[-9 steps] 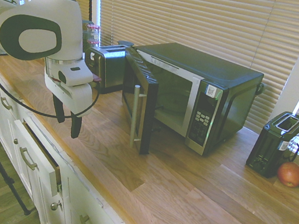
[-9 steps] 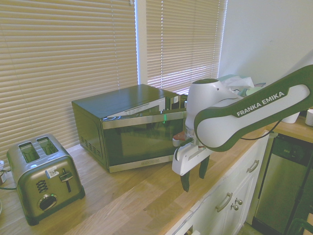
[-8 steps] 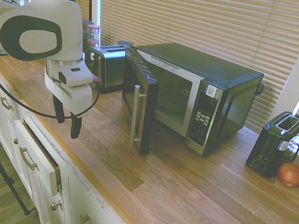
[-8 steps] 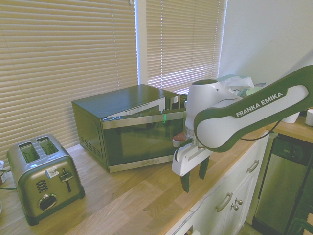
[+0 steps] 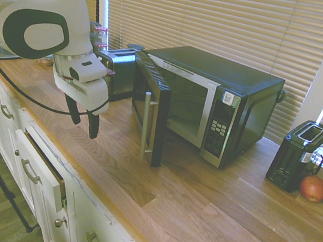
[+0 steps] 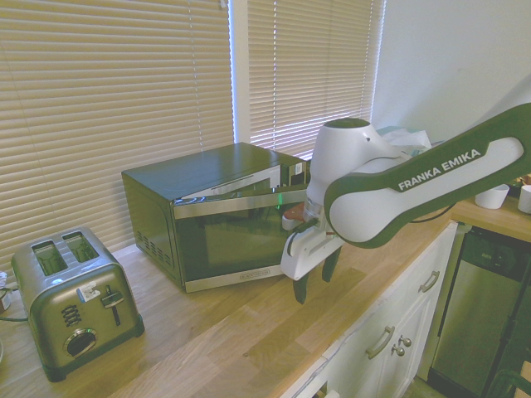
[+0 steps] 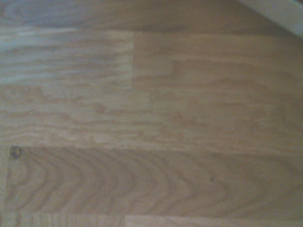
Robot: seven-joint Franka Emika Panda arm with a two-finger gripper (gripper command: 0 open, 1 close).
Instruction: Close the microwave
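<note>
The microwave [image 5: 225,100] is a large black box with a steel front, standing on the wooden counter [image 5: 208,213]. Its glass door [image 5: 151,110] is swung wide open toward the counter's front, with the silver bar handle [image 5: 144,124] at its free edge. In the second exterior view the open door [image 6: 236,236] faces the camera. My gripper [image 5: 85,119] hangs open and empty above the counter, on the outer side of the door and apart from it; in the second exterior view the gripper [image 6: 315,277] is in front of the door's free end. The wrist view shows wood grain [image 7: 151,123] and a pale edge at the top right corner.
A small black-and-steel toaster [image 5: 115,70] stands behind the open door. A slim black toaster [image 5: 298,155] and an orange fruit [image 5: 314,188] stand at the right. A silver toaster [image 6: 73,298] stands beside the microwave. A drawer [image 5: 42,167] below the counter edge stands slightly open.
My gripper has risen and shifted from the counter's front edge toward the open microwave door. The door has not moved.
</note>
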